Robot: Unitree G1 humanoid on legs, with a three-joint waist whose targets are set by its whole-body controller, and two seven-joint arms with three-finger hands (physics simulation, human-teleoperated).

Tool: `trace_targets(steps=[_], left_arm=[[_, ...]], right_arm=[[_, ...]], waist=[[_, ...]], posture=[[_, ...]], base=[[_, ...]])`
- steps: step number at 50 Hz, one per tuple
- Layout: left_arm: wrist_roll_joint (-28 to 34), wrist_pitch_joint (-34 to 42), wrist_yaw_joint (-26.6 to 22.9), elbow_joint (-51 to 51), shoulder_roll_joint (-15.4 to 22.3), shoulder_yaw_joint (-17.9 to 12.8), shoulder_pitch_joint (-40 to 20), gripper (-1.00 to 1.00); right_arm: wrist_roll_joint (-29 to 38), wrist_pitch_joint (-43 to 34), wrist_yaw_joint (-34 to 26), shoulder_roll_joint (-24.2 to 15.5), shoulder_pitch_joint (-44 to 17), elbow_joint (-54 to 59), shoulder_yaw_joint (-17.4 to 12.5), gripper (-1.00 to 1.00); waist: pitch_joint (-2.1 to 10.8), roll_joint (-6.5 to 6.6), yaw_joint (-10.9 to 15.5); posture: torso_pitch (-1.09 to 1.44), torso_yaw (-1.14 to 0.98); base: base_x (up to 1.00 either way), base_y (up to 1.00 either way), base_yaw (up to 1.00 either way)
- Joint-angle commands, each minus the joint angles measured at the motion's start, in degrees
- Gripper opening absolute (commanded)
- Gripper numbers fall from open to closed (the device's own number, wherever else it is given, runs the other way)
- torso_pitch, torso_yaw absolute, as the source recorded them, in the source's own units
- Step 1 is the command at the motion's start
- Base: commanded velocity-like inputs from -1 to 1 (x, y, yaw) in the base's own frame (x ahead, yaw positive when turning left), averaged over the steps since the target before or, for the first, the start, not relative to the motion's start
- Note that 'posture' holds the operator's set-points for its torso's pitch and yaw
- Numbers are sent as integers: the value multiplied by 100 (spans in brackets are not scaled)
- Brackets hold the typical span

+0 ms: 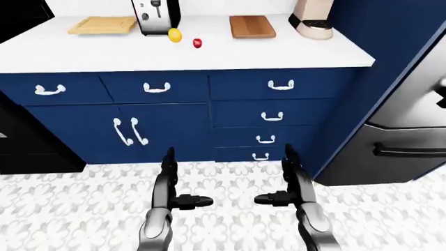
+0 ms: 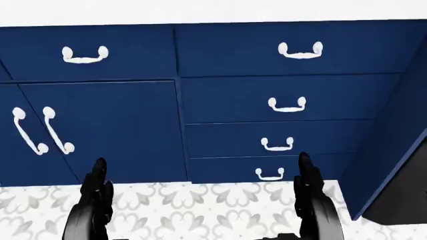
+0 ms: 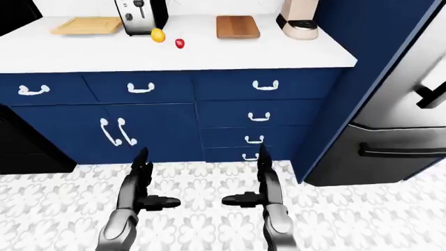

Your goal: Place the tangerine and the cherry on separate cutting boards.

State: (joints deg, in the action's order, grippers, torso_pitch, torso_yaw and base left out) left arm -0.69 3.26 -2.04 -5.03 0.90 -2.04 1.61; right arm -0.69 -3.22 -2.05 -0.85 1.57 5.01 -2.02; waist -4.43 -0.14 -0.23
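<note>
On the white counter [image 1: 278, 52] at the top of the left-eye view lie a yellow-orange tangerine [image 1: 174, 35] and, just right of it, a small red cherry [image 1: 197, 43]. A pale wooden cutting board [image 1: 103, 24] lies at the counter's left, a darker brown cutting board [image 1: 251, 26] to the right of the fruit. Both hands hang low over the floor, far below the counter. My left hand [image 1: 175, 185] and right hand [image 1: 282, 183] are open, fingers pointing up and thumbs turned inward, holding nothing.
A silver toaster [image 1: 155, 15] stands just behind the tangerine, a beige coffee machine [image 1: 313, 20] at the counter's right end. Blue drawers and doors [image 1: 278, 112] with white handles face me. A steel fridge [image 1: 411, 120] stands at right, a black appliance [image 1: 21, 151] at left.
</note>
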Motion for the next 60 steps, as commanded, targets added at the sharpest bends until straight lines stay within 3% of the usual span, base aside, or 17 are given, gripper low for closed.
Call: trace_targets(steps=[1,3,4,5,7,8,13,25,35,37,45,46,51,52,54,57,60], left_arm=[[-55,-405,-119,429,6,56,-153,100],[-87,-411,-150,391,-3,54,-176,100],[-85,-432,-146,364,-5,53,-185,100],[-91,-438,-144,354,-7,49,-187,100],[-83,-451,-140,366,-8,55,-173,100],[-98,-457,-142,373,-8,47,-173,100],[-89,-238,-149,700,-10,87,-127,100],[-324,2518,-128,3190,219,-229,-1004,100],[-458,3313,-22,3805,345,-369,-1437,100],[-480,3306,-13,3770,352,-385,-1457,100],[-508,3305,-9,3672,406,-417,-1553,100],[-515,3320,-8,3661,409,-417,-1567,100],[-609,3735,-4,3891,487,-461,-1783,100],[-611,3788,-50,3861,510,-429,-1787,100],[-605,3811,-52,3859,505,-438,-1828,100],[-633,4028,-39,3987,545,-465,-1973,100],[-659,4127,-28,4065,571,-496,-2037,100]], right_arm=[[-15,462,-10,-24,-211,-272,-16,100],[-29,505,-6,-36,-252,-181,-42,100],[-34,515,-6,-35,-255,-167,-44,100],[-32,518,-7,-35,-254,-168,-39,100],[-28,504,-1,-33,-246,-189,-33,100],[-25,487,6,-29,-237,-218,-26,100],[-4,330,25,-30,-263,-367,-6,100],[-29,-1826,51,-252,-1167,-2174,-242,100],[-461,-2643,-19,-317,-1531,-2824,-319,100],[-544,-2688,-10,-300,-1541,-2876,-320,100],[-614,-2813,39,-329,-1575,-3110,-300,100],[-620,-2794,105,-317,-1608,-3126,-343,100],[-631,-2939,316,-398,-1689,-3435,-380,100],[-628,-2983,308,-409,-1697,-3492,-384,100],[-585,-3103,322,-426,-1740,-3619,-371,100],[-591,-3306,303,-453,-1806,-3827,-398,100],[-541,-3294,293,-454,-1805,-3851,-403,100]], waist=[[5,-45,-12],[349,-2,41],[297,-4,39],[101,-39,38],[400,-48,46],[428,-47,48],[445,-34,44],[545,-18,52],[583,6,121],[410,-19,139],[324,-52,304],[244,-98,173],[380,21,223],[492,35,199],[162,131,203],[92,210,156],[147,90,138]], posture=[[0,0],[0,0],[0,0],[0,0],[0,0],[0,0],[0,0],[0,0],[0,0],[0,0],[0,0],[0,0],[0,0],[0,0],[0,0],[0,0],[0,0]], base=[[0,0,0],[0,0,0],[0,0,0],[0,0,0],[0,0,0],[0,0,0],[0,0,0],[0,0,0],[0,0,4],[0,0,100],[0,0,99],[0,5,0],[0,0,0],[21,0,0],[37,0,0],[40,0,0],[41,0,0]])
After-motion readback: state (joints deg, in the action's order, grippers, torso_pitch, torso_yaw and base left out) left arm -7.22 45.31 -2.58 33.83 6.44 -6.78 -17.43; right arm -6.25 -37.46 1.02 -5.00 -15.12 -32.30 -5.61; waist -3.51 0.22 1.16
